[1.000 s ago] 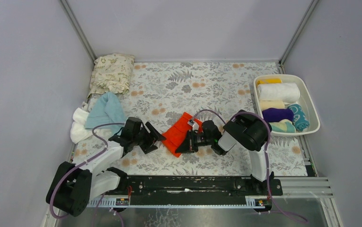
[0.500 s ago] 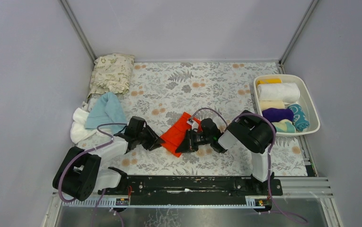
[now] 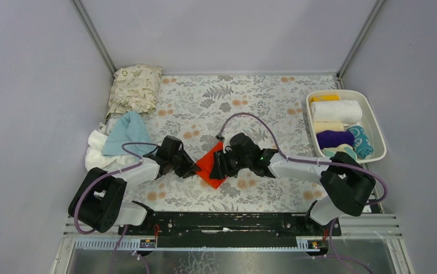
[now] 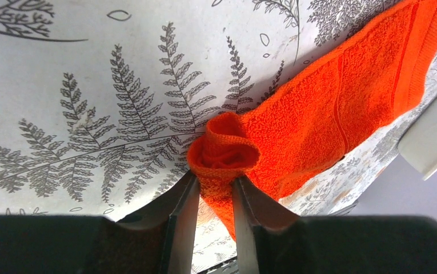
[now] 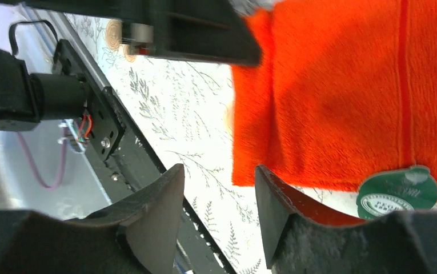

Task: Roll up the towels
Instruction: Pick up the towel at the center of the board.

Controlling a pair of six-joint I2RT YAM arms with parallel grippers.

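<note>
Orange-red towel (image 3: 210, 164) lies on the floral mat (image 3: 250, 97) at the centre of the top view, between the two grippers. The left gripper (image 4: 215, 191) is clenched on its curled corner, at the lower centre of the left wrist view. The right gripper (image 5: 219, 197) is released, fingers spread over the mat just beside the towel's edge, near a green label (image 5: 397, 191). A light blue towel (image 3: 127, 132) and a white towel (image 3: 95, 154) sit at the left; rolled towels (image 3: 336, 111) fill a white tub (image 3: 383, 149) at the right
</note>
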